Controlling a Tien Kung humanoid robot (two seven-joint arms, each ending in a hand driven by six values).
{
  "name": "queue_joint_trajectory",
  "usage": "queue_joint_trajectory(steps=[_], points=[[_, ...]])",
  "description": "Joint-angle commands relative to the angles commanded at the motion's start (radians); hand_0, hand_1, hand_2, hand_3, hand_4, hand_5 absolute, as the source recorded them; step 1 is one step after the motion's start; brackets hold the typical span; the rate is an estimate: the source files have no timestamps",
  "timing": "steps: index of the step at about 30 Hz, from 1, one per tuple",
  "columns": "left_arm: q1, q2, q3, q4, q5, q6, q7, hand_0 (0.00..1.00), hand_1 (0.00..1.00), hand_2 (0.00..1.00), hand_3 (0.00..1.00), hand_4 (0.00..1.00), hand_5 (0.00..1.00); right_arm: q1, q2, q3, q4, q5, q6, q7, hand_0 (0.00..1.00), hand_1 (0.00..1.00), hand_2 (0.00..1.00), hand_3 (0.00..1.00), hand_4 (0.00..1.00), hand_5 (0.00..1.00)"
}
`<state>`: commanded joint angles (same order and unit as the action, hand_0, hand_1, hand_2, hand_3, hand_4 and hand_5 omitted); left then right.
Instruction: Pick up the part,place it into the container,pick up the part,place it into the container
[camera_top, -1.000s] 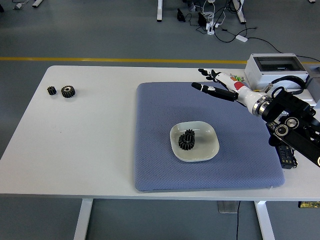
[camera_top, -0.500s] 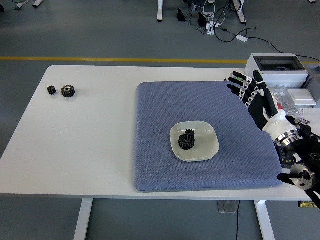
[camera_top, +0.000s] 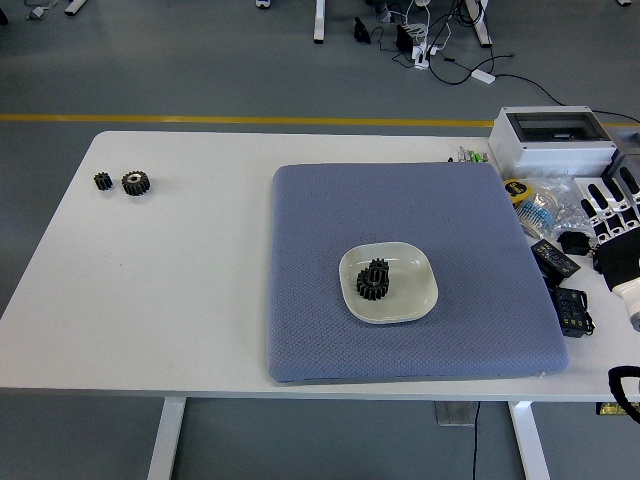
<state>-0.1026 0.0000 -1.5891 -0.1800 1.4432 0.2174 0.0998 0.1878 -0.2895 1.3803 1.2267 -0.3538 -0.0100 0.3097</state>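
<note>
On the dish: a black gear (camera_top: 373, 280) is seen lying in the white dish (camera_top: 418, 296), left of the dish's middle; whether it is one gear or two stacked cannot be told.
Dish: it is set on the blue mat (camera_top: 310, 240), near the mat's middle and a little toward the near edge.
Mat: it is laid on the right half of the white table (camera_top: 180, 290), its near edge close to the table's near edge.
Loose gears: a small gear (camera_top: 103, 181) and a larger gear (camera_top: 136, 182) are found just beside each other at the table's far left, well apart from the mat and dish.
Right hand: the right hand (camera_top: 615, 225) is seen at the picture's right edge, past the mat's right side, well apart from the dish; its fingers (camera_top: 596, 205) are extended and spread, and nothing is grasped.
Left hand: none is shown.
Right-side clutter: a grey box (camera_top: 555, 142) is placed at the table's far right corner; a yellow tape roll (camera_top: 518, 192), a clear bag and small black devices (camera_top: 570, 310) are scattered between the mat and the hand.
</note>
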Motion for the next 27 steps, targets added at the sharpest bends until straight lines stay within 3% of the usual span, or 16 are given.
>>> queue_joint_trajectory(steps=[16, 27], points=[[-0.006, 0.000, 0.001, 0.000, -0.007, 0.000, -0.001, 0.687, 0.672, 0.674, 0.569, 0.666, 0.613, -0.045, -0.011, 0.102, 0.056, -0.254, 0.036, -0.123, 0.878, 0.797, 0.824, 0.833, 0.998, 0.998], [-0.010, 0.000, -0.002, 0.000, -0.006, -0.001, -0.003, 0.687, 0.672, 0.674, 0.569, 0.665, 0.613, -0.047, -0.004, 0.109, 0.057, -0.280, 0.049, -0.144, 0.875, 0.797, 0.824, 0.828, 0.998, 0.998]])
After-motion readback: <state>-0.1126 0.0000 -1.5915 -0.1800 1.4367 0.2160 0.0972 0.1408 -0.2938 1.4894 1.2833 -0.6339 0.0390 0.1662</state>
